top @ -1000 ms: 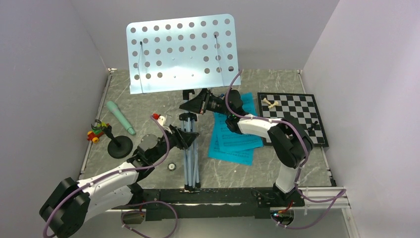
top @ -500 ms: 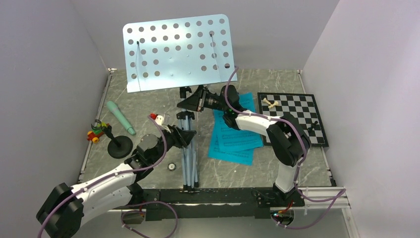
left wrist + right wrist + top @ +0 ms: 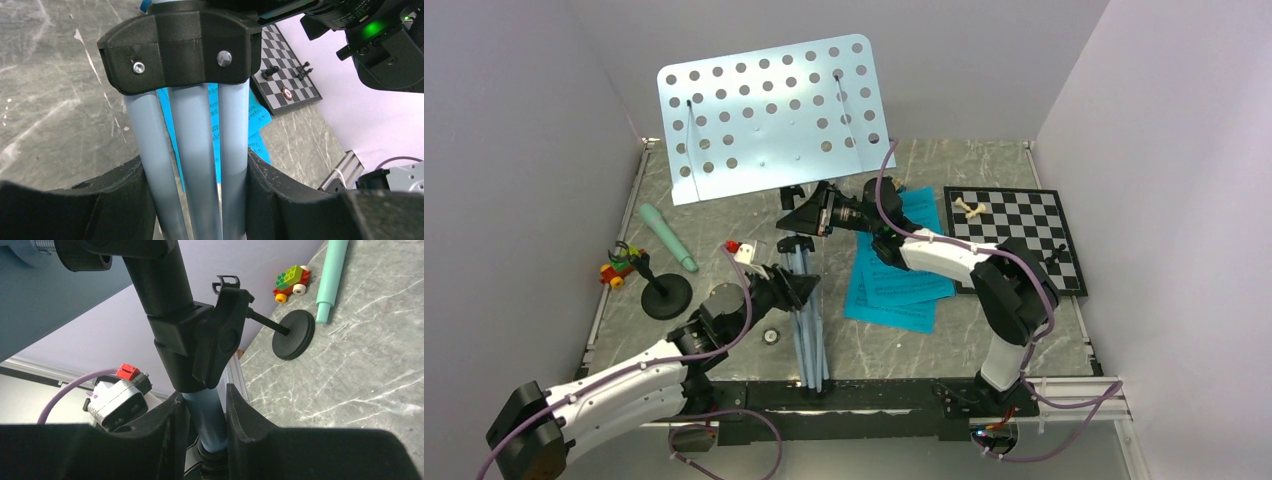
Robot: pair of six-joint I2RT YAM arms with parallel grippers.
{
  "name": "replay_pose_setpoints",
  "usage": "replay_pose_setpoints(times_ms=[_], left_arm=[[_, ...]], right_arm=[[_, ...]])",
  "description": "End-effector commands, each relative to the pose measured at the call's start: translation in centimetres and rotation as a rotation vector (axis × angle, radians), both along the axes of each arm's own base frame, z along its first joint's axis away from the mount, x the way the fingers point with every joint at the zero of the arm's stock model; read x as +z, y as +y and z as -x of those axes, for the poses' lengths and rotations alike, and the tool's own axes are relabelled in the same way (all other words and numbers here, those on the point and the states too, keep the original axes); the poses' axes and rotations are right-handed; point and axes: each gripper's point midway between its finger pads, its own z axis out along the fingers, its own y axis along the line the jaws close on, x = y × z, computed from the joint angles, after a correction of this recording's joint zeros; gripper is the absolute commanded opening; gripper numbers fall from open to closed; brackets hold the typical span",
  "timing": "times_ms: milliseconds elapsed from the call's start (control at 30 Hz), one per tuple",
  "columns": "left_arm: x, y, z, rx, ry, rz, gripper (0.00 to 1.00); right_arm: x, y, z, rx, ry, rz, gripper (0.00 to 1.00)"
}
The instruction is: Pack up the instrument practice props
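Note:
The pale-blue music stand's perforated tray [image 3: 769, 118] tilts left at the back, its folded legs [image 3: 807, 320] bunched together. My left gripper [image 3: 802, 290] is shut on the three leg tubes [image 3: 197, 150] below their black collar [image 3: 180, 45]. My right gripper [image 3: 796, 213] is shut on the stand's upper blue pole [image 3: 209, 415] under a black clamp [image 3: 200, 345]. Turquoise music sheets [image 3: 899, 270] lie right of the stand. The mint-green microphone [image 3: 667, 237] lies at the left, also in the right wrist view [image 3: 330, 275], beside the black round-based stand [image 3: 664, 295].
A chessboard [image 3: 1014, 235] with pieces lies at the right. A small toy car [image 3: 616, 268] sits by the left wall, also in the right wrist view [image 3: 292, 282]. A small round ring [image 3: 771, 336] lies near the stand's legs. Pale walls enclose the marbled table.
The stand's tray has swung left and lower, tilting more. Both grippers have moved slightly with the stand; the left arm has drawn back toward the near edge.

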Motion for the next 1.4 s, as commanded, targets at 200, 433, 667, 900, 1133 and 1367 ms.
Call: replay_pose_setpoints(times_ms=[200,433,667,900,1133,1367], left_arm=[[4.1,0.7,-0.7,0.063,-0.157,0.042,0.00],[2.0,0.7,-0.9,0.077,-0.132,0.018,0.00],[-1.5,0.5,-1.0,0.077,-0.073,-0.010,0.00],[-4.7,0.6,-1.2,0.098,-0.012,-0.030,0.00],[-6.6,0.2,-1.5,0.094,0.016,-0.058,0.00],[-8.1,-0.6,-1.9,0.085,0.040,-0.086,0.00]], right_arm=[[1.9,-0.3,5.3,0.103,0.111,-0.062,0.00],[-0.7,-0.1,4.8,0.098,0.148,-0.024,0.00],[-5.2,-0.5,3.1,0.065,0.228,0.012,0.00],[-8.9,-0.6,2.4,0.063,0.277,0.028,0.00],[-10.4,-0.5,1.8,0.061,0.291,0.058,0.00],[-11.9,-0.5,1.2,0.070,0.333,0.082,0.00]])
